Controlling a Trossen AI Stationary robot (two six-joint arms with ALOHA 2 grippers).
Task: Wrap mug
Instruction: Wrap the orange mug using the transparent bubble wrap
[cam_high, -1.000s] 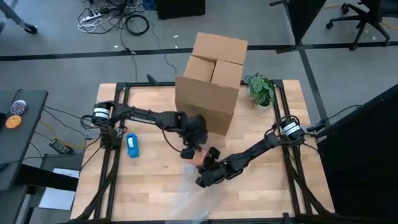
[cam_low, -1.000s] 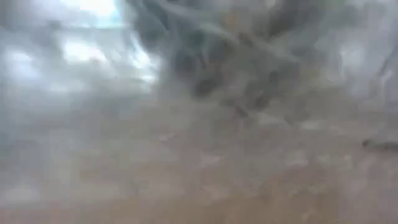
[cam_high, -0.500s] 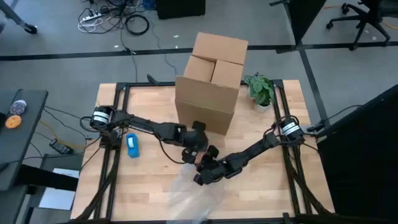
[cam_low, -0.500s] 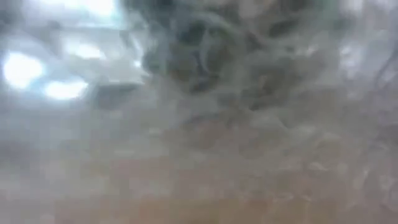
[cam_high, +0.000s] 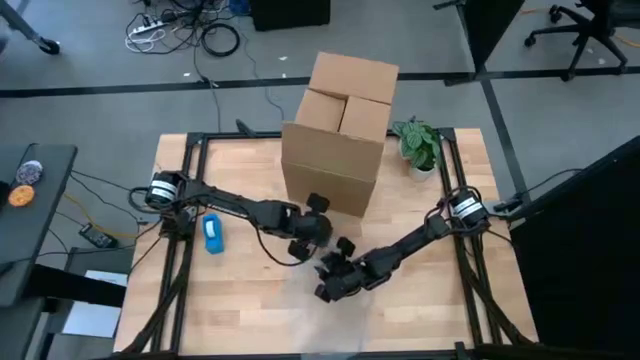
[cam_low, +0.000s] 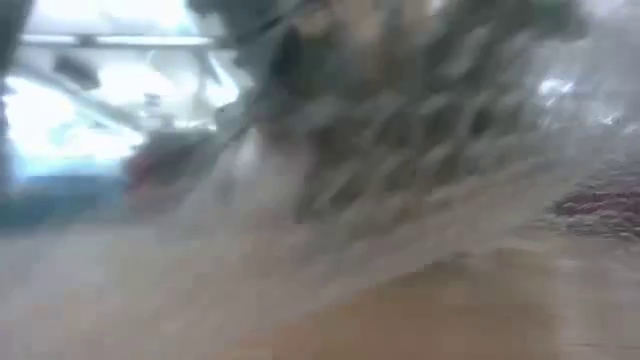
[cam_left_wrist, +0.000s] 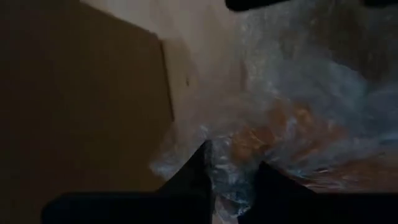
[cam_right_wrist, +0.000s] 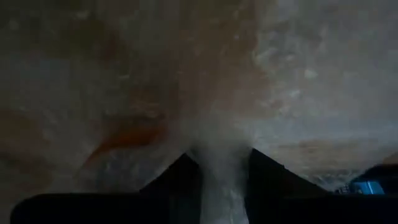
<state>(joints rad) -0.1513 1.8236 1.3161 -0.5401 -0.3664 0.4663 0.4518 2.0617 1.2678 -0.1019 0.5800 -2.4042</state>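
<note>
high view, left claw: the left claw (cam_high: 322, 240) is at the middle of the worktop (cam_high: 240, 300), just in front of the cardboard box (cam_high: 340, 130).
left claw state: in the left wrist view the two dark fingers (cam_left_wrist: 186, 177) are nearly closed, and a fold of bubble wrap (cam_left_wrist: 292, 93) is pinched between them.
right claw: the right claw (cam_high: 330, 285) is just beside the left one, a little nearer to the front edge of the worktop.
right claw state: in the right wrist view its fingers (cam_right_wrist: 180, 180) are close together on a pale strip of the wrap (cam_right_wrist: 221, 180).
mug: the mug (cam_left_wrist: 283, 134) shows only as an orange shape under the wrap in the left wrist view. in the high view it is hidden between the two claws.
key relation: the mug lies directly ahead of the left claw and touches the wrap that it holds. both claws are close to it; i judge the left one a bit nearer. the long axis of the mug i cannot tell.
wrap sheet: in the high view the loose part is faint and spreads from the claws toward the front edge.
low view: the wrap covers the lens, so nothing clear is there.
others: a blue object (cam_high: 213, 233) lies near the base of the left arm, and a small plant (cam_high: 418, 143) stands to the right of the box.
writing: no brand, label or text can be read.
</note>
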